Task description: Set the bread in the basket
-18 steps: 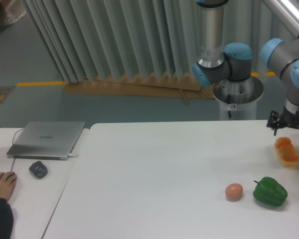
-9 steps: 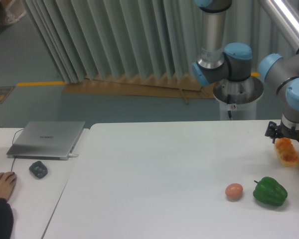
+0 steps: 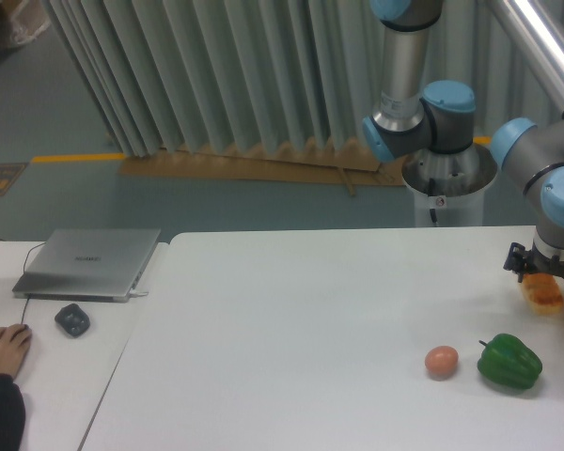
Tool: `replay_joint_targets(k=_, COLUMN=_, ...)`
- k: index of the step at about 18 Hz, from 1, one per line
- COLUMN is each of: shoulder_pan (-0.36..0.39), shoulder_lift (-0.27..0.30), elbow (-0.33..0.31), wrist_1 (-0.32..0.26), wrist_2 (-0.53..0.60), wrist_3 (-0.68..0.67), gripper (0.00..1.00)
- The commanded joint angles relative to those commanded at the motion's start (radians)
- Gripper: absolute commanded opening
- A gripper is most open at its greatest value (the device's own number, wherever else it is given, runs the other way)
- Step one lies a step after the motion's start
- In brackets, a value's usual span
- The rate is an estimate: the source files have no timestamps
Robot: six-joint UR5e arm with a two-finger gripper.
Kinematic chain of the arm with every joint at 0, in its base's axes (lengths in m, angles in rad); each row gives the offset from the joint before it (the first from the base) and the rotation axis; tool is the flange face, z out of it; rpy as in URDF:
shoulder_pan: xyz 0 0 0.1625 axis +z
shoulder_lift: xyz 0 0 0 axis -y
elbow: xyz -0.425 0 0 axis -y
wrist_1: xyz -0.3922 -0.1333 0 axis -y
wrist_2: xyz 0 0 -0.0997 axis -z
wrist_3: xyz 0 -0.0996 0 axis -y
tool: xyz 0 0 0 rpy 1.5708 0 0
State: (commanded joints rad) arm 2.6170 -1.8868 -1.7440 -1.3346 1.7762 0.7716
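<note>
Gripper (image 3: 546, 278) down over the bread (image 3: 545, 295) at the table's (image 3: 291, 319) right edge, open fingers still above it, not yet gripping; green pepper (image 3: 509, 362) and egg-like ball (image 3: 441, 361) nearby.

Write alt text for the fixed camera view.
A robot gripper sits low over the bread at the white table's right edge; a green pepper and pinkish ball lie nearer the camera. No basket shows.
</note>
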Motion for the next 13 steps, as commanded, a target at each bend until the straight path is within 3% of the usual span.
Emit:
replay_joint_targets(k=6, shoulder_pan=-0.014, shoulder_lift=-0.005, elbow=-0.005, wrist_1=0.015, wrist_2=0.017, wrist_3=-0.008, gripper=1.0)
replay_joint_targets(k=7, shoulder_pan=-0.014, shoulder_lift=-0.005, elbow=-0.005, wrist_1=0.017, wrist_2=0.017, wrist_3=-0.009, gripper=0.89)
replay_joint_targets(k=8, shoulder_pan=-0.014, shoulder_lift=-0.005, elbow=-0.005, wrist_1=0.017, wrist_2=0.016, wrist_3=-0.014, gripper=0.63)
replay_joint_targets(k=10, shoulder_pan=-0.02, shoulder_lift=-0.005, elbow=-0.005, wrist_1=0.015, wrist_2=0.016, wrist_3=-0.023, gripper=0.4)
replay_joint_targets(k=13, shoulder_pan=-0.025, shoulder_lift=-0.002, elbow=-0.003, wrist_1=0.014, wrist_2=0.016, wrist_3=-0.012, gripper=0.32)
